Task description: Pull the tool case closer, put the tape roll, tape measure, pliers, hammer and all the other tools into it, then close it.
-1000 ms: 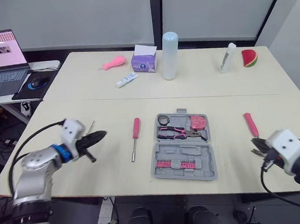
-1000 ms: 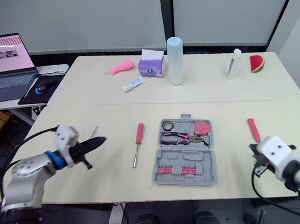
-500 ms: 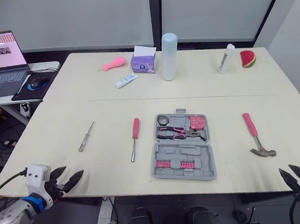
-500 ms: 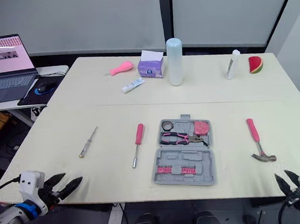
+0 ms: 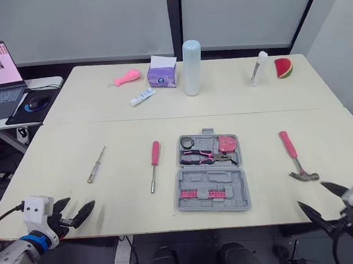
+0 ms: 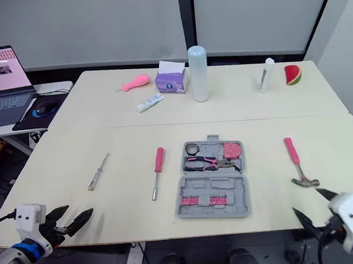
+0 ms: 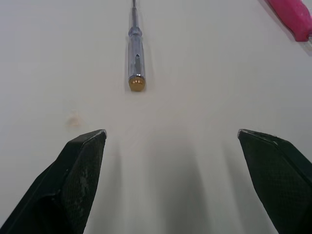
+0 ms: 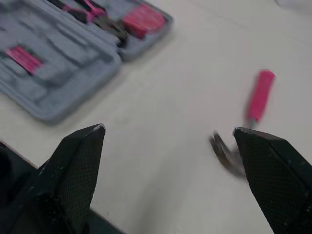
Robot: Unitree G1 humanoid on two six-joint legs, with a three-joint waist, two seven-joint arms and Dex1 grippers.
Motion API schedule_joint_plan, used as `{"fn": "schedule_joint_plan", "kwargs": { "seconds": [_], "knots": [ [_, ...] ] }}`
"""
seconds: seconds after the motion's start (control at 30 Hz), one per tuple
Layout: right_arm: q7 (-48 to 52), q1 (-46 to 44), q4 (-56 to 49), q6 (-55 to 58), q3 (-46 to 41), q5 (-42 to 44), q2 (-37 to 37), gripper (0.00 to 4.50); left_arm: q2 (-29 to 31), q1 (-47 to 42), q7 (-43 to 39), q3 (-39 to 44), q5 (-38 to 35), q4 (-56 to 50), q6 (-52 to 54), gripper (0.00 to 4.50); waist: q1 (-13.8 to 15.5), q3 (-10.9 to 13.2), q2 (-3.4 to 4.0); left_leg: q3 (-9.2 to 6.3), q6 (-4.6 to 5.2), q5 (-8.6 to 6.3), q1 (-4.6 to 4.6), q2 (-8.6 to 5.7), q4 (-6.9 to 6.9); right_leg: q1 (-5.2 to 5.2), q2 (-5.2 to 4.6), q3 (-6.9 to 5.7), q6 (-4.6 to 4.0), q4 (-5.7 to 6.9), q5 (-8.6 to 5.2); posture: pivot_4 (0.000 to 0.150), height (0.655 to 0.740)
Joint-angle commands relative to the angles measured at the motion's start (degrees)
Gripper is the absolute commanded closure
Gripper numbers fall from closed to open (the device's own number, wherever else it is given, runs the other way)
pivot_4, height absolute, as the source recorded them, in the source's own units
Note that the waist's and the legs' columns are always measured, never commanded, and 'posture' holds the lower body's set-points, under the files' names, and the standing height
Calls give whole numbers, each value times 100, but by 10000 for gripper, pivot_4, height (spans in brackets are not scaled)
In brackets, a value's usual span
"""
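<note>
Tool case (image 5: 211, 181) lies open, hammer (image 5: 294, 155) to its right, pink screwdriver (image 5: 154, 161) and slim screwdriver (image 5: 96, 164) to its left; left gripper (image 5: 81, 203) and right gripper (image 5: 310, 195) flank it, fingers apart, empty.

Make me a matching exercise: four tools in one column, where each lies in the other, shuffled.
1 hammer
2 pink screwdriver
3 slim screwdriver
4 pliers

a in the open tool case
b right of the case
c just left of the case
d farthest left, ahead of the left pincer

Pairs: 1-b, 2-c, 3-d, 4-a
</note>
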Motion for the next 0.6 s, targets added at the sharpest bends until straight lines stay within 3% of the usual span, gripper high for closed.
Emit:
{"fn": "schedule_joint_plan", "kwargs": {
  "seconds": [0.03,0.3,0.43,0.6],
  "knots": [
    [298,-762,-533,758,238,749,-765,254,115,55,-12,229,-110,-146,35,0,26,0,0,0,0,0,1,-2,0,2,0,0,0,0,0,1500,7002],
    [451,-2927,-500,2074,1122,2003,-1847,254,163,238,11,377,-249,-511,243,0,72,3,-19,-17,1,-1,-16,-4,0,1,-5,-15,-1,-18,0,1500,7002],
    [470,-3174,-485,2120,1374,2026,-1865,254,315,159,-18,365,-369,-693,549,0,84,2,-23,-30,1,-1,-22,-4,0,2,-7,-30,-1,-26,0,1500,7002],
    [419,-3186,-640,2077,1592,1897,-1871,254,588,-569,117,113,-278,-381,927,0,81,2,-22,-36,1,0,-27,-3,0,2,-7,-38,-1,-30,1,1500,7002]
  ]
}}
